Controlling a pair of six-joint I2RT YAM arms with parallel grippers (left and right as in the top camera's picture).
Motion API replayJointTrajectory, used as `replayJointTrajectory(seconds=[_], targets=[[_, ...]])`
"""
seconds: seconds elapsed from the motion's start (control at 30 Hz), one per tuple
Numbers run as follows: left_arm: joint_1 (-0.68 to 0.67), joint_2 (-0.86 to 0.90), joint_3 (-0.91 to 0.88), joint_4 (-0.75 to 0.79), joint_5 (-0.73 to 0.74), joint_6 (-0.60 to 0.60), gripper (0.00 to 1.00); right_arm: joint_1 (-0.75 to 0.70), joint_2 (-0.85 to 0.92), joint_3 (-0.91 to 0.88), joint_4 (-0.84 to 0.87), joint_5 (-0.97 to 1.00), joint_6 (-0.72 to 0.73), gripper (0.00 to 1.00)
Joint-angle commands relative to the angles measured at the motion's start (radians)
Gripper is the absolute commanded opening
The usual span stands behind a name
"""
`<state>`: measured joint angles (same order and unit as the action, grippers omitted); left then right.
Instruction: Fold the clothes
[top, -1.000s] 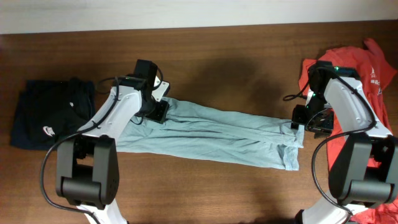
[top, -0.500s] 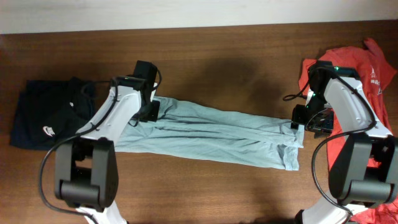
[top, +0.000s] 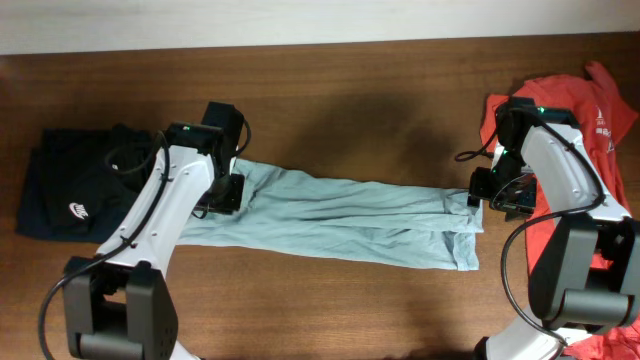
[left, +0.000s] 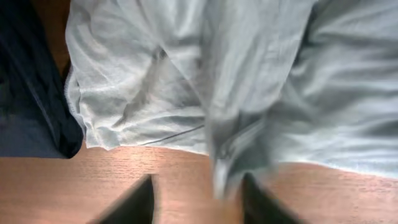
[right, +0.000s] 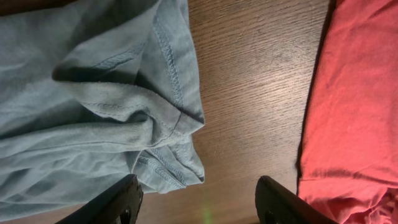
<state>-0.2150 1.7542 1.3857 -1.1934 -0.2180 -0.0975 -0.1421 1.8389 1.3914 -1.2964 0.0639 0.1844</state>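
Jaws on the right gripper (right: 198, 202) are wide apart and empty, by the hem of the pale blue clothes (top: 340, 215). Left gripper (left: 198, 199) jaws are partly apart and blurry, with a fold between them. The clothes lie long across the middle of the worktop (top: 350, 90), between a dark top (top: 70, 190) at the left edge and a red top (top: 590, 110) at the right.

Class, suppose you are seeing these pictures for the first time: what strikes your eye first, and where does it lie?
A long pale blue-green garment stretches across the middle of the brown wooden table, with the left gripper and right gripper at its ends. A crumpled red garment lies at the right edge, a dark navy garment with a white logo at the left.
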Motion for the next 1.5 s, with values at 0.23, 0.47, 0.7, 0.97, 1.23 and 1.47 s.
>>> replayJointTrajectory(seconds=[0.23, 0.47, 0.7, 0.97, 1.23, 1.47], targets=[[-0.001, 0.018, 0.005, 0.308, 0.165, 0.189, 0.49, 0.005, -0.028, 0.015, 0.003, 0.011, 0.008, 0.64], [-0.012, 0.184, 0.005, 0.331, 0.181, 0.204, 0.47, 0.005, -0.028, 0.015, 0.001, 0.011, 0.008, 0.64], [-0.016, 0.249, 0.005, 0.356, 0.181, 0.204, 0.47, 0.005, -0.028, 0.015, 0.002, 0.011, 0.008, 0.64], [-0.016, 0.248, 0.007, 0.367, 0.149, 0.204, 0.0, 0.005, -0.028, 0.015, 0.002, 0.011, 0.008, 0.64], [-0.016, 0.179, 0.152, 0.163, -0.016, 0.138, 0.01, 0.005, -0.028, 0.015, 0.002, 0.011, 0.008, 0.64], [-0.016, 0.104, 0.203, -0.019, -0.094, 0.112, 0.01, 0.005, -0.028, 0.015, 0.002, 0.011, 0.008, 0.64]])
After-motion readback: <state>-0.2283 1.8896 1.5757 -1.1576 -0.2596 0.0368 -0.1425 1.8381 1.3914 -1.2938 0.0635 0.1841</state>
